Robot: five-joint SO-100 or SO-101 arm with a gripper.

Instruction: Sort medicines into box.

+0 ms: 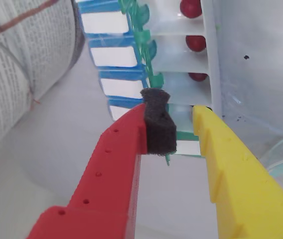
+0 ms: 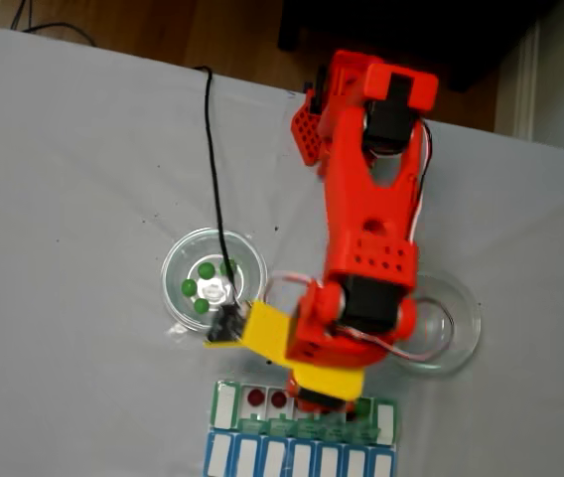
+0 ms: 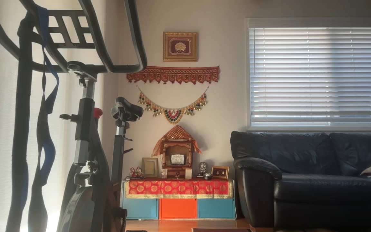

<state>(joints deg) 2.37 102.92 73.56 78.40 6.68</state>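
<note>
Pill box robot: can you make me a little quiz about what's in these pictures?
1. True or false: in the fixed view, the round dish on the left holds green pills.
2. In the wrist view, what colour are the pills lying in the box? A red, B green, C blue.
3. Fill in: the pincer has one red finger and one ___ finger.

Key: 1 true; 2 A; 3 yellow.
</note>
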